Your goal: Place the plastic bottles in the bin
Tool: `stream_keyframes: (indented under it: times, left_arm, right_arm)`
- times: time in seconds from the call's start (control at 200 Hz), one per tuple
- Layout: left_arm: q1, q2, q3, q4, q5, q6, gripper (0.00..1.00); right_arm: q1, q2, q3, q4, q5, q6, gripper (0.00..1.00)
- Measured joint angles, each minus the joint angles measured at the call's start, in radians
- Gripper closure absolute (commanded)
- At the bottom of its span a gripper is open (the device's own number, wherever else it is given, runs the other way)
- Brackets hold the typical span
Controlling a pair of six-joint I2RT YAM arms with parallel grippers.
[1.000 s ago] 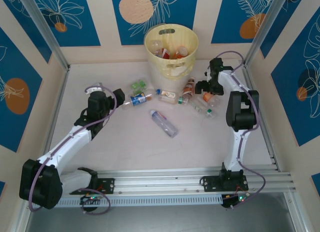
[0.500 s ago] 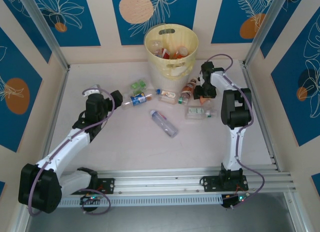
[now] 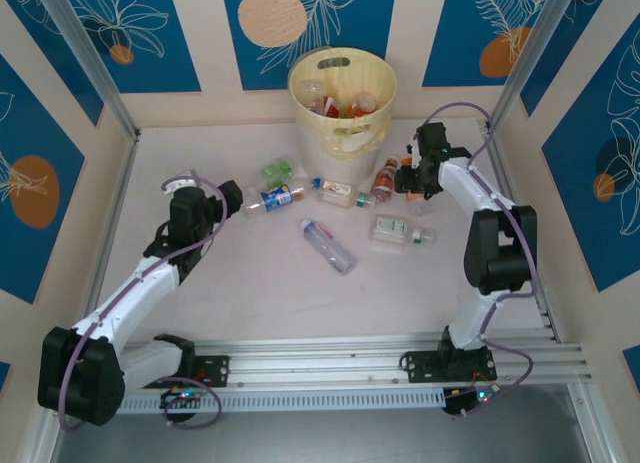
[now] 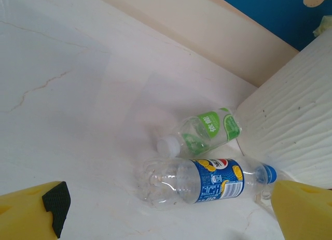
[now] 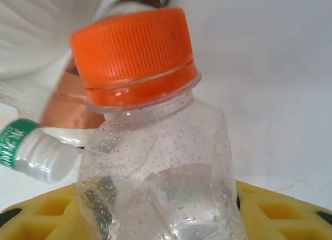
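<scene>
Between the yellow fingers [image 5: 282,211] of my right claw [image 5: 155,222] sits a clear, droplet-beaded bottle [image 5: 155,162] with a ribbed orange cap [image 5: 134,53], gripped. A white-capped bottle [image 5: 36,154] lies beside it, its green print unreadable. My left claw [image 4: 168,203] gapes wide above a blue-labelled bottle [image 4: 207,180] and a green-labelled bottle [image 4: 210,127] on the pale desk [image 4: 62,69]. Beyond stands the round yellow bin [image 3: 312,118], with bottles inside.

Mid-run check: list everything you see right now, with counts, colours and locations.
bin: one, pale yellow, far centre of table
bottles in bin: several, clear with red and orange parts
green-label bottle: one, clear, table left of bin
blue-label bottle: one, clear, beside the green-label one
other loose bottles: about four, clear, mixed labels, table centre-right
orange-capped bottle: one, clear, in right end effector
left end effector: open, yellow fingers, near blue-label bottle
right end effector: closed on orange-capped bottle
</scene>
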Motion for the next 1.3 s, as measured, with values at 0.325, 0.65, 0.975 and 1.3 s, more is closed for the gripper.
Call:
stream_keyframes:
  times: [0.325, 0.65, 0.975, 1.3]
  left_arm:
    - [0.005, 0.013, 0.0, 0.031, 0.073, -0.007, 0.0]
    - [0.005, 0.061, 0.0, 0.106, 0.212, 0.005, 0.0]
    - [0.005, 0.084, 0.0, 0.137, 0.294, 0.027, 0.0]
    - [0.006, 0.084, 0.0, 0.135, 0.293, 0.027, 0.0]
  right_arm:
    - [0.0, -0.212, -0.179, 0.237, -0.051, 0.025, 0.58]
    - [0.005, -0.34, -0.122, 0.38, -0.279, 0.156, 0.57]
    - [0.016, -0.266, 0.187, 0.447, -0.505, 0.287, 0.56]
    - [0.112, 0.023, 0.575, 0.383, -0.454, 0.261, 0.5]
